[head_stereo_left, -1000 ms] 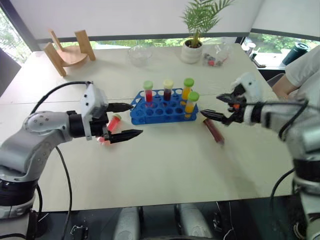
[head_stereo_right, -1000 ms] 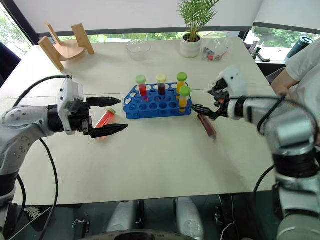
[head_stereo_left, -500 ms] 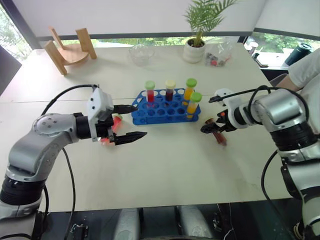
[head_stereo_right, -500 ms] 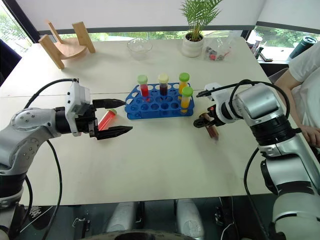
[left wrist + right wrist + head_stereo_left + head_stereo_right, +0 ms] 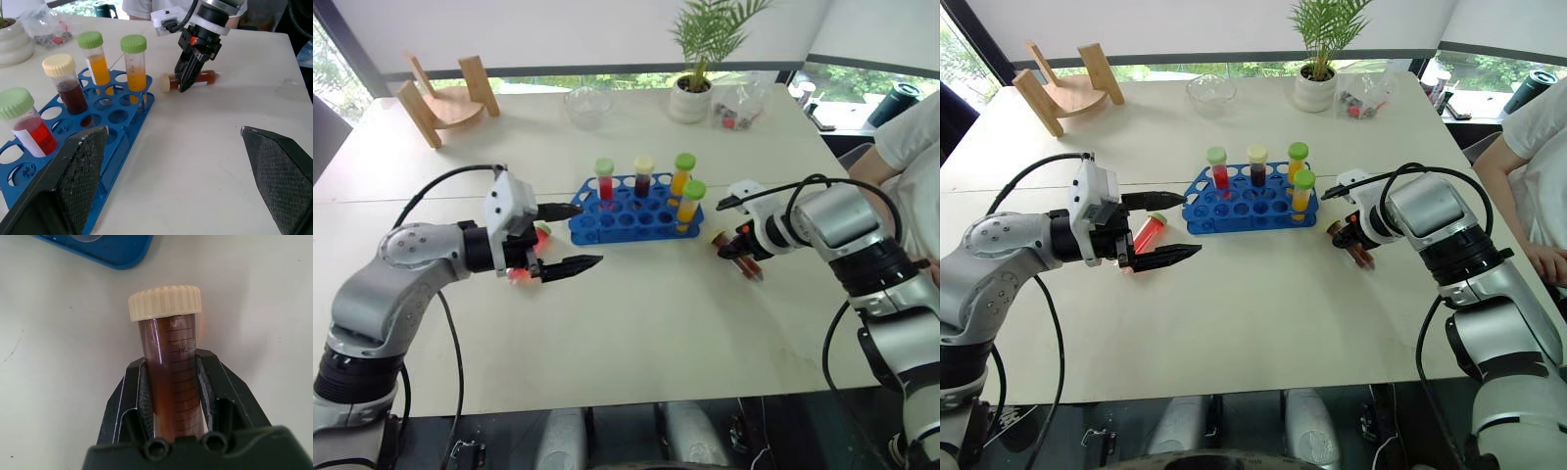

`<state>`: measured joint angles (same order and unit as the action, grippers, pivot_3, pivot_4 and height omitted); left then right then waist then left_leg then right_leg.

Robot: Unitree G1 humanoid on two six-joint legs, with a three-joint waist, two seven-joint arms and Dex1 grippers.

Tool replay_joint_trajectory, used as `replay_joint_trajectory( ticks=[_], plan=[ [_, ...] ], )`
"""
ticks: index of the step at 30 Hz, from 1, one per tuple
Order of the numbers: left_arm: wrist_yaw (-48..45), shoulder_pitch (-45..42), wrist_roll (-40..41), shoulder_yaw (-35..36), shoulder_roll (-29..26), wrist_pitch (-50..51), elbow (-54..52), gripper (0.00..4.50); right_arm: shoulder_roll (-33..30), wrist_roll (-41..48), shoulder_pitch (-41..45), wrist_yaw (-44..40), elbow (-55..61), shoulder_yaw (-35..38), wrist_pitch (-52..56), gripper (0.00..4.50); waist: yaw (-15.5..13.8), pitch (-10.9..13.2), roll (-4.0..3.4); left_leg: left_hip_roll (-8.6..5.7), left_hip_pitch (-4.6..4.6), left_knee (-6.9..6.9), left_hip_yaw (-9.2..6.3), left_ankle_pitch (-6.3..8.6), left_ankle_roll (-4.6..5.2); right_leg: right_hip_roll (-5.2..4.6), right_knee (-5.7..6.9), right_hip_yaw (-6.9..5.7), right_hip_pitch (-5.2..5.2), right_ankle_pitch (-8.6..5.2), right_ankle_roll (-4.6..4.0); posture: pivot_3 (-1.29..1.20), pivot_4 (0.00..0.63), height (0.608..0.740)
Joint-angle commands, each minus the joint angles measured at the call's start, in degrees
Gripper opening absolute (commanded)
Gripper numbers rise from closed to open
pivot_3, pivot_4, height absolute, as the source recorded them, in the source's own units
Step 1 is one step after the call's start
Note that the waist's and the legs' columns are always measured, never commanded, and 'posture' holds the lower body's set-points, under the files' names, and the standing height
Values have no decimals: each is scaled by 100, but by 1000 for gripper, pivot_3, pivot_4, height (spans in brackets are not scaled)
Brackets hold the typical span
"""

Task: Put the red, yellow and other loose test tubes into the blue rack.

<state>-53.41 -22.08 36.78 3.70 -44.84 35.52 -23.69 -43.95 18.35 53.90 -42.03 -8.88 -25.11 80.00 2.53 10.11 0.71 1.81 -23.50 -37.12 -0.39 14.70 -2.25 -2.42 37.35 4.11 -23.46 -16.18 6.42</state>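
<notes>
Right gripper (image 5: pixel 171 382): clamped on brown tube (image 5: pixel 168 362) lying beside blue rack (image 5: pixel 636 217). Left gripper (image 5: pixel 566 238): fingers apart, empty.

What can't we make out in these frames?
- Red tube beside the left gripper: its lower end is hidden behind the gripper body, eye views.
- Brown tube: its bottom end is hidden behind the right gripper, right wrist view.
- Bag by the plant: contents too small to identify.

Four tubes (image 5: pixel 646 178) stand in the rack (image 5: pixel 631 218); one tube (image 5: pixel 740 257) lies right.
</notes>
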Motion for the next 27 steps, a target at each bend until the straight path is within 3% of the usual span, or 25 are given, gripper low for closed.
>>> replay_joint_trajectory(
  ticks=[1, 6, 8, 10, 13, 18, 22, 27],
  plan=[
    [18, -18, 59, 226, -72, -46, -166, 4500, -388, 543, -170, -384, 1303, 836, 43, 837, -7, 3, -3, 0, -1, 1, 0, 0, 0, 0, 0, 0, -1, 0, 0, 0, 150, 740],
    [10, 12, 148, 419, -236, 103, -150, 4500, 225, 1799, -1515, -521, 3572, 2871, -367, 837, -30, 2, 7, 2, -8, 4, -14, 8, 12, 3, -11, -13, 3, -3, 4, 0, 150, 740],
    [7, -9, 185, 472, -278, 175, -129, 4500, 965, 1779, -2021, -212, 3943, 3255, -1452, 837, -4, -1, 13, 3, -2, 3, -16, 8, 12, 4, -13, -15, 13, -3, 4, 0, 150, 740],
    [-2, -56, 224, 512, -343, 252, -85, 4500, 1637, 1394, -2460, 105, 4058, 3147, -2711, 837, 7, 0, 14, 2, 3, 1, -12, 8, 12, 3, -11, -13, 15, -3, 5, 0, 150, 740],
    [14, -172, 308, 553, -415, 401, -33, 4500, 2679, 894, -2832, 558, 3735, 2827, -4266, 837, 8, 4, 14, 2, 5, -4, -11, 4, 6, 4, -4, -10, 14, -2, 5, 0, 150, 740],
    [27, -388, 365, 478, -480, 607, -36, 4500, 3873, -489, -3120, 1274, 1918, 2217, -7336, 837, -1, -1, 21, 1, 8, -4, -11, 0, -1, 3, 1, -10, 14, -2, 5, 0, 150, 740],
    [-36, -496, 373, 464, -544, 717, -33, 4500, 4347, -1008, -3107, 1787, 714, 2155, -8741, 837, 7, 1, 18, 1, 7, 2, -10, -2, -5, 0, 4, -11, 11, -1, 4, 0, 150, 740],
    [-101, -561, 328, 459, -586, 761, 3, 4500, 4463, -1291, -2892, 2096, -274, 2168, -9745, 837, 8, 2, 18, 1, 8, 4, -10, -6, -11, -1, 9, -11, 9, -2, 4, 0, 150, 740]
  ],
)
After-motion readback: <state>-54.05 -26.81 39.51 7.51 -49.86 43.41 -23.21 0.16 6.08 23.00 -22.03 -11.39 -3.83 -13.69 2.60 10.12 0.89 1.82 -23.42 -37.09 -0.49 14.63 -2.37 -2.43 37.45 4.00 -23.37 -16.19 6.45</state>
